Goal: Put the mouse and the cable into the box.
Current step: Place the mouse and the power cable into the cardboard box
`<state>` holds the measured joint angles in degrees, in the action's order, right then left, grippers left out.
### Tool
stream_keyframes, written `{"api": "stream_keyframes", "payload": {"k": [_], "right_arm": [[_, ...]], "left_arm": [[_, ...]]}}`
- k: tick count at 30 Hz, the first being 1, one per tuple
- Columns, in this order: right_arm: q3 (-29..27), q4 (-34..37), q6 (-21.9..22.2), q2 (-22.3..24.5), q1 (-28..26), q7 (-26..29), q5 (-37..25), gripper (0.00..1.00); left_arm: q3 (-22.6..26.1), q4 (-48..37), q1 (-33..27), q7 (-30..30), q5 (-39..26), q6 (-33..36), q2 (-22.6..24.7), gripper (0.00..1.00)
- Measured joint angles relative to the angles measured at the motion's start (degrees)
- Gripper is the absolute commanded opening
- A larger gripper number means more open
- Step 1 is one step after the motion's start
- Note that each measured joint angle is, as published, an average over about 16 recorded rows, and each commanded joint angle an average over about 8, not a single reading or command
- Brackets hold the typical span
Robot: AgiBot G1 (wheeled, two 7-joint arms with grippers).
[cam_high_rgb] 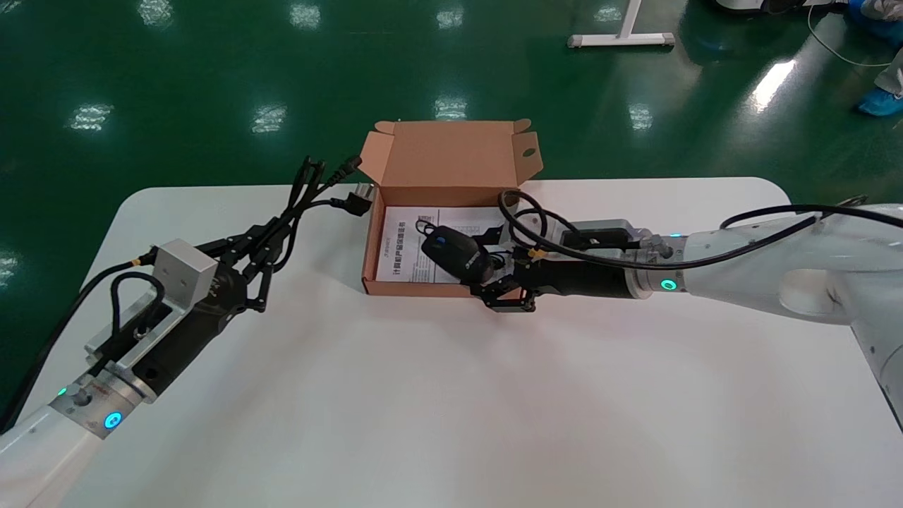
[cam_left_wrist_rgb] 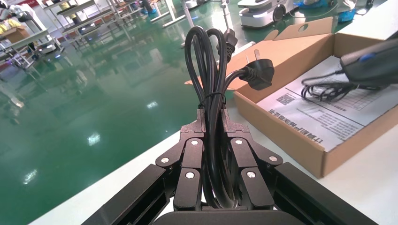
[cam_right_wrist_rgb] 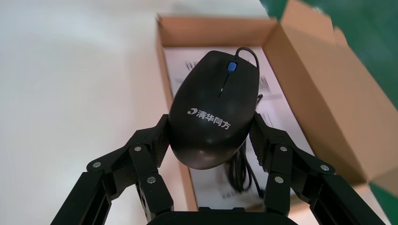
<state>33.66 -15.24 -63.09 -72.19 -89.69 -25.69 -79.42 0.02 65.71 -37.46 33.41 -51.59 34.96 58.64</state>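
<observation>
The mouse (cam_high_rgb: pixel 455 255) (cam_right_wrist_rgb: pixel 213 110) was over the open box (cam_high_rgb: pixel 451 152) (cam_right_wrist_rgb: pixel 319 103), above its near middle part, with its blue wheel pointing to the far left corner. My right gripper (cam_high_rgb: pixel 483 264) (cam_right_wrist_rgb: pixel 211 136) pinched it by both flanks, one finger on each side, reaching in over the box's near right corner. Its thin cord (cam_high_rgb: pixel 423 227) (cam_left_wrist_rgb: pixel 324 89) lay bunched on the printed sheet (cam_high_rgb: pixel 405 243) that covered the box floor; from the left wrist view the mouse looked raised a little off that sheet.

The cable (cam_high_rgb: pixel 303 194) (cam_left_wrist_rgb: pixel 211 93), a black power lead tied in a bundle, was outside the box, to its left and off the table. My left gripper (cam_high_rgb: pixel 264 250) (cam_left_wrist_rgb: pixel 213 122) was pressed together on the bundle's middle, so the loops stuck out toward the far side. Its plug (cam_high_rgb: pixel 361 197) (cam_left_wrist_rgb: pixel 258 75) hung just beside the box's left wall; I could not tell if it touched.

The box stood at the far edge of the white table (cam_high_rgb: pixel 423 395), lid flap up at the back. Green floor (cam_high_rgb: pixel 211 70) lay beyond.
</observation>
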Motion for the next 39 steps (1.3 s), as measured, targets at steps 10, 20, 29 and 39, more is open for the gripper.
{"api": "stream_keyframes", "payload": {"k": [10, 20, 29, 39], "right_arm": [[-0.80, 7.35, 7.54, -3.30, -0.85, -7.20, 0.41, 0.83], [-1.54, 9.96, 8.67, -4.12, -1.29, -10.31, 1.62, 1.00], [-1.77, 11.07, 8.36, -4.26, -1.56, -11.65, 2.23, 1.00], [-1.91, 11.77, 8.04, -4.06, -1.99, -12.31, 2.69, 1.00]], "left_arm": [[0.62, 0.71, -0.69, 1.15, -1.55, -0.33, -0.44, 0.00], [2.62, -2.14, -6.24, 5.16, -3.74, 3.03, 0.76, 0.00], [4.83, -10.69, -15.82, 12.20, -5.24, 9.17, 4.46, 0.00], [6.31, -26.50, -26.95, 24.48, -6.40, 15.21, 10.92, 0.00]]}}
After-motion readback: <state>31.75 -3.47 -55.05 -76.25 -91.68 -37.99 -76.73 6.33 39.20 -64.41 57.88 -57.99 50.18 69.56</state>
